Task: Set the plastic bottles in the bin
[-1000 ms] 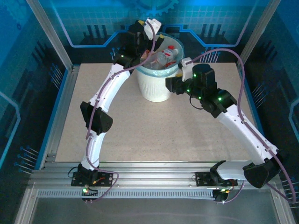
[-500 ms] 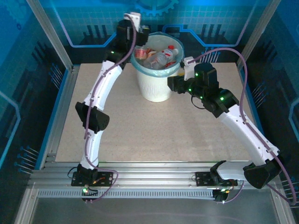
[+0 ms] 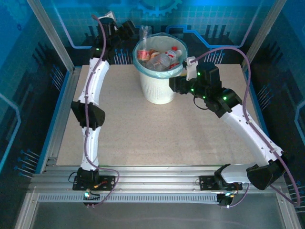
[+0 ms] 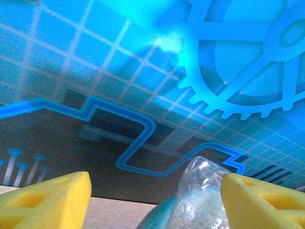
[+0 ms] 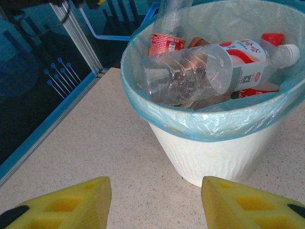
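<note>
The white ribbed bin (image 3: pixel 157 90) with its blue liner stands at the back middle of the table. It holds several plastic bottles (image 3: pixel 161 59). In the right wrist view a clear bottle with a red-and-white label (image 5: pixel 214 64) lies across the top, and a red-labelled bottle (image 5: pixel 167 40) stands up at the far rim of the bin (image 5: pixel 224 148). My left gripper (image 3: pixel 131 28) hovers just left of the rim, open, with that upright bottle's clear end (image 4: pixel 205 191) close to its right finger. My right gripper (image 3: pixel 175 86) is open and empty beside the bin's right wall.
Aluminium frame posts (image 3: pixel 50 33) and blue printed panels (image 3: pixel 214 19) close in the table's back and sides. Bare speckled tabletop (image 3: pixel 167 138) stretches from the bin toward the arm bases.
My left arm has swung left and back from over the bin to just outside its left rim, and its jaws have narrowed. The right arm has barely moved.
</note>
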